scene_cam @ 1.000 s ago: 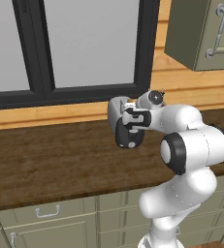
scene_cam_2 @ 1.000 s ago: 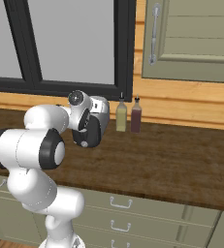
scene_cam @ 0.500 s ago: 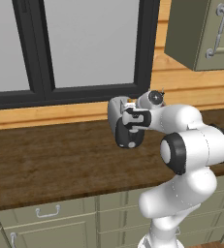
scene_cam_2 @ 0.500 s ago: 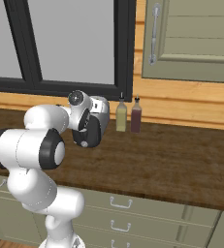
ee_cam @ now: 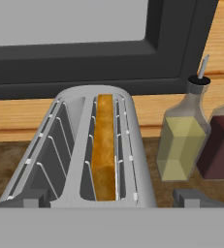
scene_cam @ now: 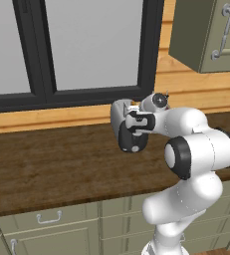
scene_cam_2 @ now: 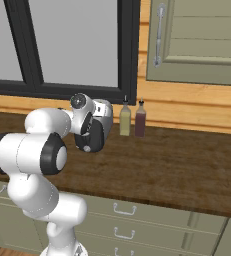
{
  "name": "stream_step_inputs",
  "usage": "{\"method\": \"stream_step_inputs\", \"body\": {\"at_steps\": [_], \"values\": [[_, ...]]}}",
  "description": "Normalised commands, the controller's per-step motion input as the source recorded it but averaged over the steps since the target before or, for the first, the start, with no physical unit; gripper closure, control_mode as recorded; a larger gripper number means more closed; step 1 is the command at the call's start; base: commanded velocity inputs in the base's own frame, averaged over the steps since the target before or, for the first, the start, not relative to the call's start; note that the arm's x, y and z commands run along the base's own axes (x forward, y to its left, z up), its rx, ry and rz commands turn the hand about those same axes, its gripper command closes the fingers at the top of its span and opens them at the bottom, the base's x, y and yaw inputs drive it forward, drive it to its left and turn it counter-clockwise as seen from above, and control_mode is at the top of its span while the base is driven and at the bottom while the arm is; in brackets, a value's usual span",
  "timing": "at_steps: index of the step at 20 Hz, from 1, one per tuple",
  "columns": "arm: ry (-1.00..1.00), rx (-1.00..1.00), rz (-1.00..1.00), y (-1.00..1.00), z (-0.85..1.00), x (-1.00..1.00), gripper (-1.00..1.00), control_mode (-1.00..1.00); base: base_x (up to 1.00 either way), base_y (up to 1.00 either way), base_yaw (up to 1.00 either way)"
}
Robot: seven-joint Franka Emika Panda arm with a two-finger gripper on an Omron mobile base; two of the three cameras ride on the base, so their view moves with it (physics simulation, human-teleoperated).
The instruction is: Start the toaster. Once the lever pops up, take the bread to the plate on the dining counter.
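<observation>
1. The toaster point(ee_cam: 91, 140) stands on the wood worktop point(scene_cam: 52, 164), close under the dark-framed window point(scene_cam: 76, 50). In the base views the robot's hand hides only part of it; a silver-grey part shows at the hand's far side point(scene_cam_2: 106, 111).
2. The toaster has two long slots. The bread point(ee_cam: 104, 145) stands on edge in the right-hand slot as the hand view shows it, sunk between the wire guides with its tan crust edge showing along the opening. The left-hand slot holds nothing.
3. The black end panel shows below the hand in the base views, with a light round knob low on it.
4. The gripper point(ee_cam: 111, 197) is poised just over the near end of the toaster, looking down along the slots. Its two dark fingertips point(ee_cam: 193, 197) stand spread wide, one at each lower corner of the hand view, with the toaster body between them. They grip nothing.
5. Two bottles stand side by side on the worktop, just to the right of the toaster: a yellow oil bottle point(ee_cam: 181, 140) with a dark cap, and a dark red bottle point(ee_cam: 220, 147) beyond it, the two nearly touching.
6. Grey-green drawer fronts point(scene_cam_2: 137, 220) run below the worktop, and a wall cabinet point(scene_cam_2: 197, 40) hangs above to the right.
</observation>
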Motion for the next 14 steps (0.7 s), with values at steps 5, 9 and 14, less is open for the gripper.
{"method": "stream_step_inputs", "body": {"at_steps": [5, 9, 14], "values": [[0.00, 0.00, 0.00, 0.00, 0.00, 0.00, -1.00, -1.00, 0.00, 0.00, 0.00], [0.00, 0.00, 0.00, 0.00, 0.00, 0.00, -1.00, -1.00, 0.00, 0.00, 0.00], [0.00, 0.00, 0.00, 0.00, 0.00, 0.00, -1.00, -1.00, 0.00, 0.00, 0.00]]}}
